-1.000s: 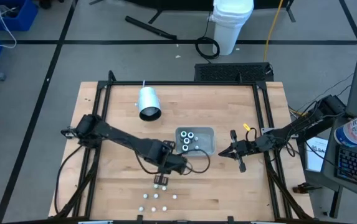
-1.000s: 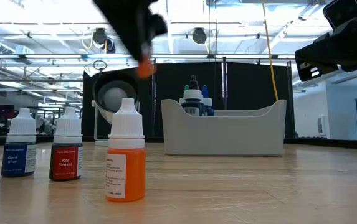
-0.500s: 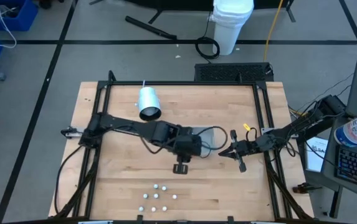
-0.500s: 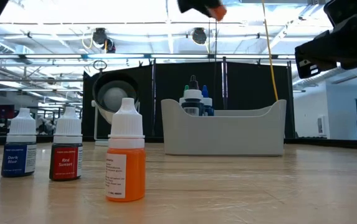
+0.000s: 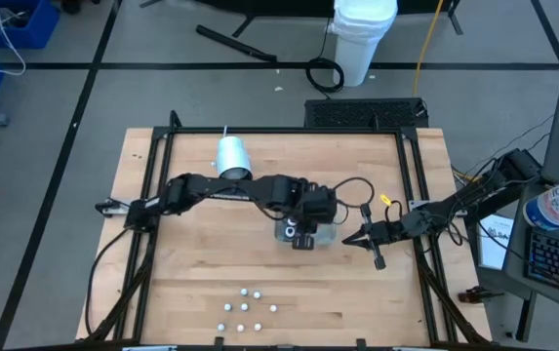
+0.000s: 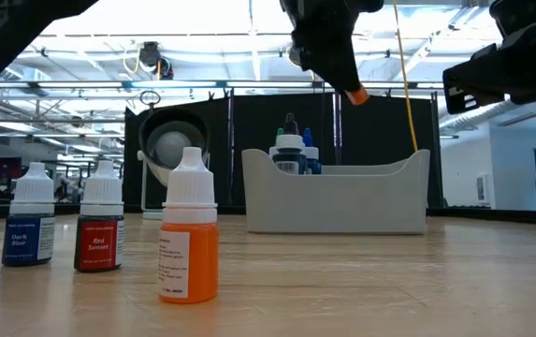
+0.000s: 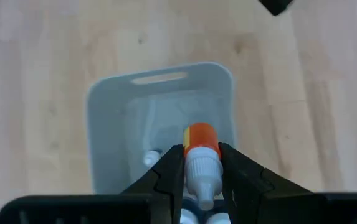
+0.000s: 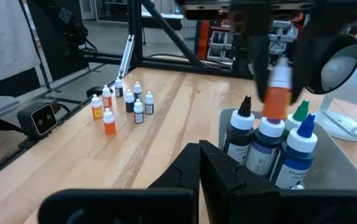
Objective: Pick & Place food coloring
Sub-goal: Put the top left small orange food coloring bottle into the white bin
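Left gripper [image 7: 195, 169] moved over grey tray [image 7: 113, 99]; jaws clamp orange bottle [image 7: 200, 155], probably upright.

Left of the orange bottle [image 6: 189, 229], the red bottle [image 6: 99, 231] reads "Red Sunset"; the blue bottle [image 6: 30, 216] beyond it reads "Dark Blue".

Left end effector [image 7: 195, 167] extended mid-table, fingers clamped; right end effector [image 5: 361, 237] raised at right, fingers together.
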`<state>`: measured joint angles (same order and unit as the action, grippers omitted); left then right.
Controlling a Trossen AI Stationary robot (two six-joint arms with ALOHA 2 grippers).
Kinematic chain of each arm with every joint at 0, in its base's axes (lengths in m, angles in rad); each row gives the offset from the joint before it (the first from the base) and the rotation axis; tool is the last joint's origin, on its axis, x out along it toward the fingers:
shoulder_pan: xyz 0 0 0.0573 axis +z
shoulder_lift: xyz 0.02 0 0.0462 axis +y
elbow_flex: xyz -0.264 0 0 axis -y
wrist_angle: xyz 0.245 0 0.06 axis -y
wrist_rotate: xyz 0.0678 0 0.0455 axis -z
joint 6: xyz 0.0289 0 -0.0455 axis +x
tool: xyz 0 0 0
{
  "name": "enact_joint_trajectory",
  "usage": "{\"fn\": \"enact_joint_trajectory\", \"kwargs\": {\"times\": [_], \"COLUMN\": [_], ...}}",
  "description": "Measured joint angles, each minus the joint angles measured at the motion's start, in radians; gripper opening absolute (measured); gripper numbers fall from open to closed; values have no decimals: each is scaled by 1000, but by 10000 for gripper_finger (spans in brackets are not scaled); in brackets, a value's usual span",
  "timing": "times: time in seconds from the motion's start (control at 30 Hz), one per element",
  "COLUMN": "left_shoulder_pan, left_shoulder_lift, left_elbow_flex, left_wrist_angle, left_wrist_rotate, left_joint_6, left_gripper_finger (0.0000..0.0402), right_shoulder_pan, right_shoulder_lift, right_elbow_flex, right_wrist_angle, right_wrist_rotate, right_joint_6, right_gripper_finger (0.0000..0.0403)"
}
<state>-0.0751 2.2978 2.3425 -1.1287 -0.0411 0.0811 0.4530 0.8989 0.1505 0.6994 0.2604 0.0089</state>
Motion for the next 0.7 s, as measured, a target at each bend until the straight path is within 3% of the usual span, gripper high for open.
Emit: {"fn": "enact_joint_trajectory", "kwargs": {"times": [0.37,0.47,0.7], "left_shoulder_pan": [-12,-20,-49], "left_shoulder_lift": [0,0,0], "left_elbow_flex": [0,0,0], "left_wrist_angle": [34,34,39], "left_wrist_rotate": [-46,-46,-57], "left_joint_6": [141,144,153], "left_gripper_finger": [90,90,90], "right_shoulder_pan": [0,1,0], "right_shoulder_lift": [0,0,21], "right_elbow_flex": [0,0,0], "right_wrist_angle": [0,8,27], "right_wrist_rotate": [4,68,201], "right_joint_6": [-98,-92,-74], "right_gripper_finger": [0,5,74]}}
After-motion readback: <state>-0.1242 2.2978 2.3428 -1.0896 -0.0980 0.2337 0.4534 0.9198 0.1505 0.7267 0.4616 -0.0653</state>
